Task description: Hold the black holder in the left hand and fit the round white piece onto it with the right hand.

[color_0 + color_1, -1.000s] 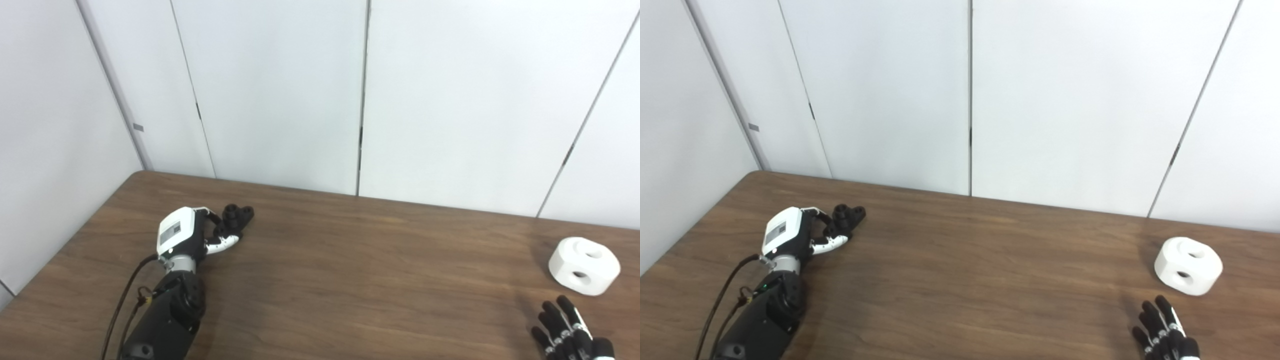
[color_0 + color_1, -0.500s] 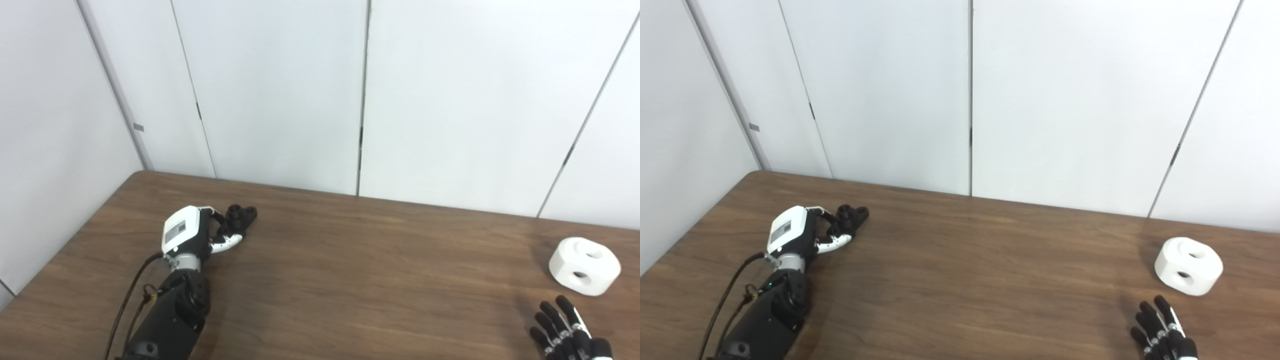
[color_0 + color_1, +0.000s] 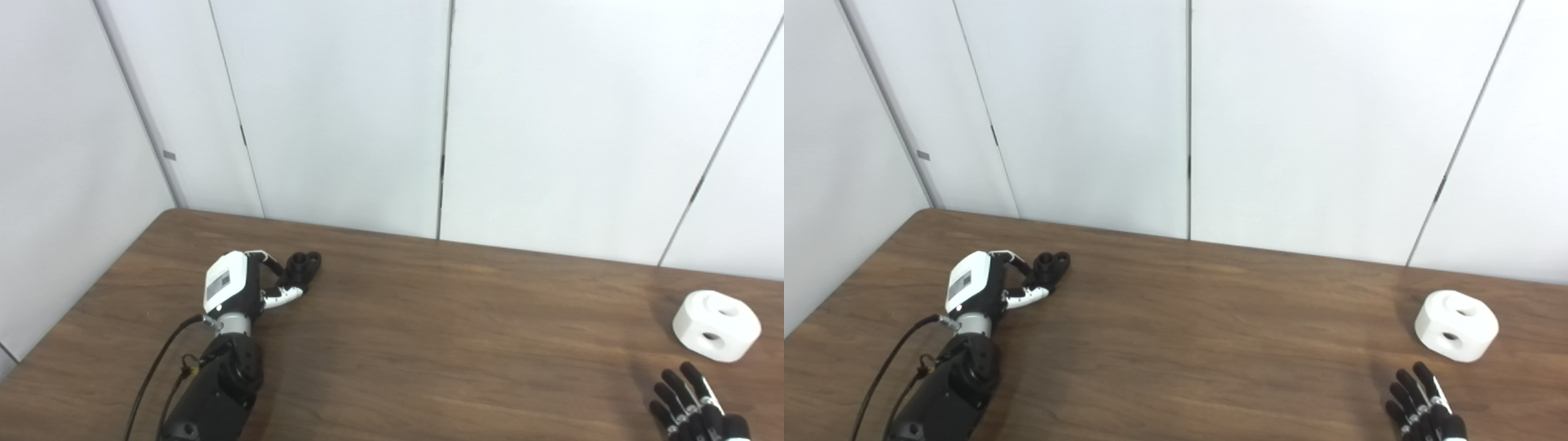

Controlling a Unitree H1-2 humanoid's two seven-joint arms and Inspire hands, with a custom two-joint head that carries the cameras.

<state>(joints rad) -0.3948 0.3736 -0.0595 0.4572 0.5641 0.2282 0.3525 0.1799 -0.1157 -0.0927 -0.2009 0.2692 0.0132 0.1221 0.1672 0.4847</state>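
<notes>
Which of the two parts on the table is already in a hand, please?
The black holder, gripped by the left hand; the round white piece lies untouched.

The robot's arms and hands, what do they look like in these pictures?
The left hand has a white back with a small grey label, black-and-white fingers and a silver wrist ring on a bulky black forearm. Thin black cables loop beside it. The right hand shows black fingers with white markings.
</notes>
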